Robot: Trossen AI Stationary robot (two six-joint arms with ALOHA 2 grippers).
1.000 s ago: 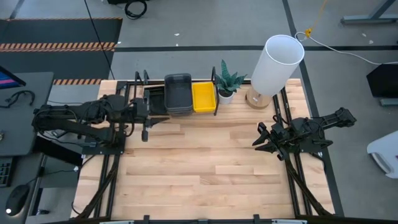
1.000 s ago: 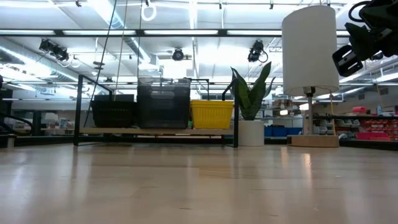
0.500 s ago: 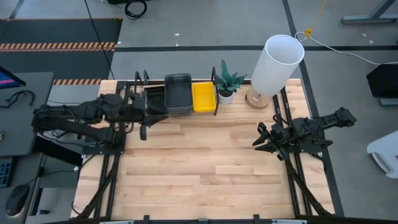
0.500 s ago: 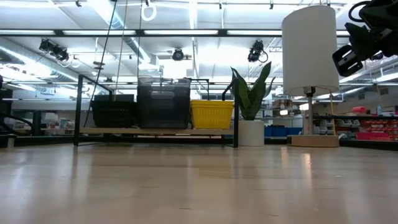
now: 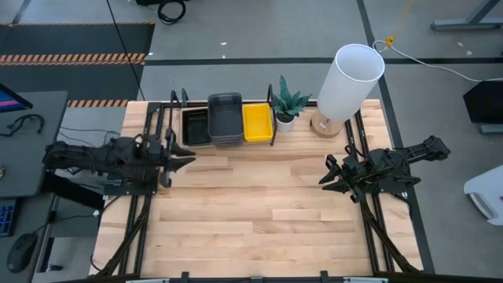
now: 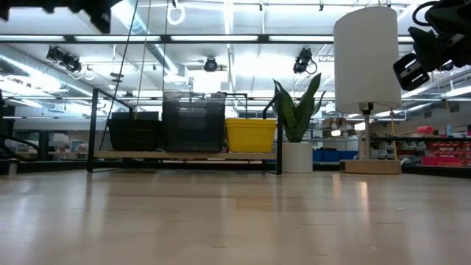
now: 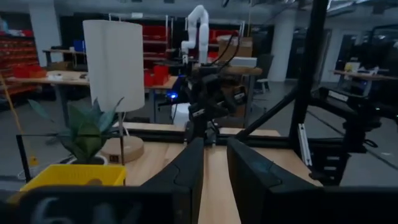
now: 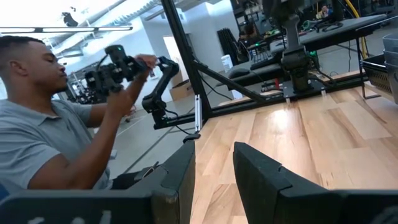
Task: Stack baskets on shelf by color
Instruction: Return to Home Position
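The baskets sit in a row on the shelf (image 6: 184, 155) at the far edge of the counter (image 5: 259, 212). The black basket (image 5: 195, 126) is at the left end. The grey baskets (image 5: 225, 119) are in the middle and rise highest in the low view. The yellow basket (image 5: 258, 123) is at the right end. Each touches its neighbour.

The left hand (image 5: 189, 158) hovers over the counter just in front of the shelf's left end, near the black basket but apart from it. In its wrist view we see its two fingers (image 7: 186, 171) parted by a narrow gap, with nothing between them.

The right hand (image 5: 324, 173) is well apart from the baskets, out by the counter's right side. Its fingers (image 8: 264, 177) are likewise spread and hold nothing.

Just right of the shelf stands a white plant pot (image 5: 285, 119) with a spiky green plant. Beyond it is a lamp (image 5: 350, 79) with a tall white shade on a round wooden base.

In the right wrist view, a person (image 8: 43, 143) in a grey shirt sits past the counter's near side, with hands on a dark jointed device.
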